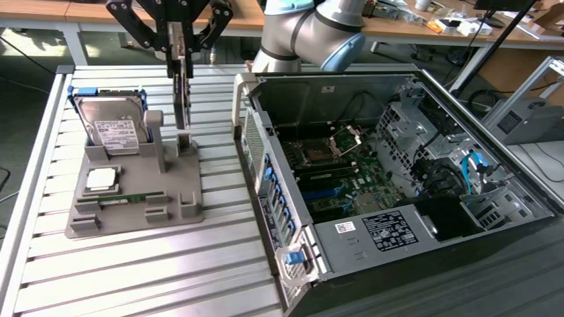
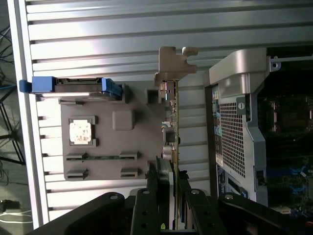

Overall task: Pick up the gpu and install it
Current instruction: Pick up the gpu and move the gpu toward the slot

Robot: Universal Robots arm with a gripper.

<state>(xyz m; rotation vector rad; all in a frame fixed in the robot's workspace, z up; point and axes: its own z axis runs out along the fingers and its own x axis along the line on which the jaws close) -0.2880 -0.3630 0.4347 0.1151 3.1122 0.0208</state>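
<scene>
The gpu hangs upright and edge-on, a thin dark card just above its slot in the grey holder. My gripper is shut on the card's upper edge, one black finger on each side. In the wrist view the gpu runs as a narrow strip out from my gripper, with its metal end bracket at the far end. The open computer case lies on the exterior view's right, its motherboard exposed.
The holder also carries a silver hard drive standing in blue rails, a square processor and a slim green memory stick. All rest on a slatted metal table. The case's raised side wall stands between holder and motherboard.
</scene>
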